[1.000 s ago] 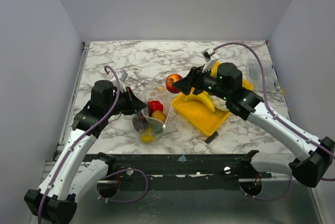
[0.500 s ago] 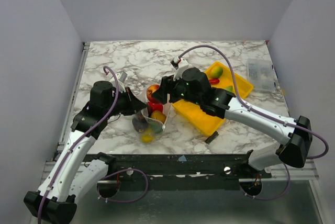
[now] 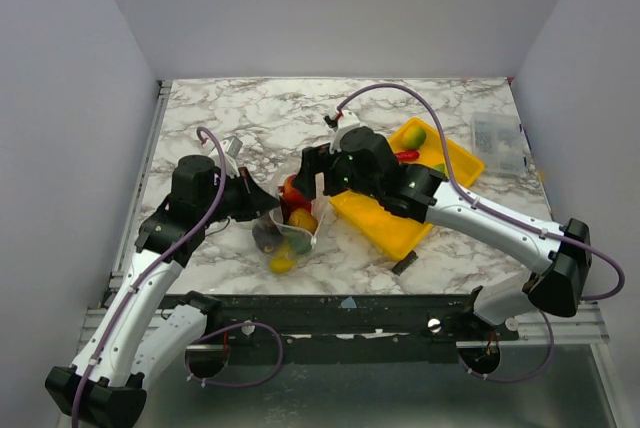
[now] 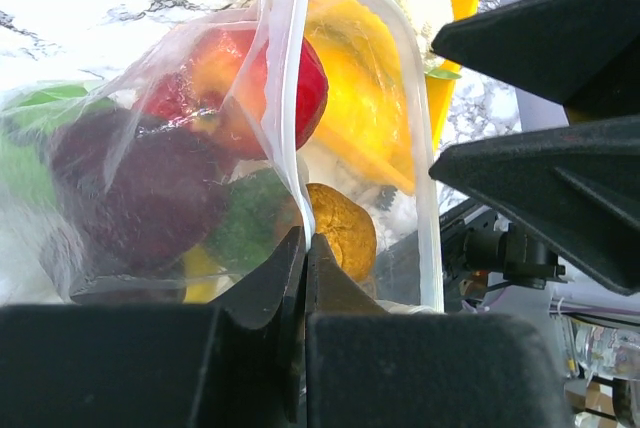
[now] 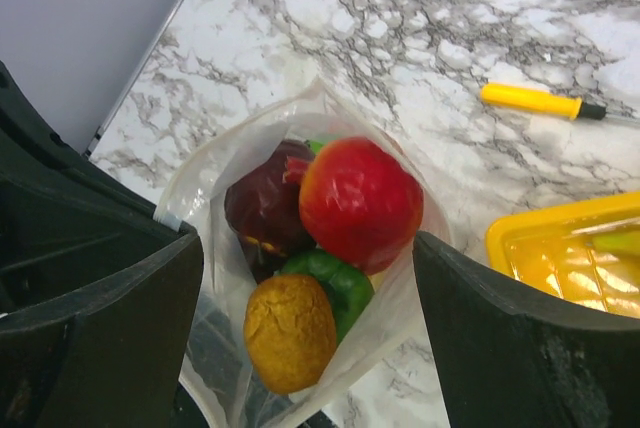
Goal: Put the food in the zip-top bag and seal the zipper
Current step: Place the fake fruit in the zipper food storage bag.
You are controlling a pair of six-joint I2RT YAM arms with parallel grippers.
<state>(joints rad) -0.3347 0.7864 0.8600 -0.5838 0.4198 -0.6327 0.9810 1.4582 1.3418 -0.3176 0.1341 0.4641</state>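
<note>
Here the floppy clear plastic zip-top bag lay on the white marble tabletop (image 3: 250,128), just left of the yellow rectangular tray (image 3: 385,220), mouth toward the far side. The left arm (image 3: 165,248) came in from the near left, and the left jaws were clenched on the bag's rim, film pinched flat between them. The thin clear zipper strip (image 4: 292,68) rose from that pinch, unsealed, the mouth gaping. Over it hung the right arm (image 3: 450,210); the right jaws were spread wide and released, black fingers (image 5: 110,338) flanking the mouth and gripping nothing. Inside sat the food: a glossy red-and-yellow round fruit (image 5: 360,200) on top, touching a dark purple piece (image 5: 262,210), with a green pepper (image 5: 330,286) and a brownish-yellow lumpy piece (image 5: 290,331) beside them. A yellow-green fruit (image 3: 415,134) lay on the tray's far end. A small yellow stick with a dark tip (image 5: 540,101) lay near the tray, and a small rigid clear plastic box (image 3: 497,138) sat far right.
</note>
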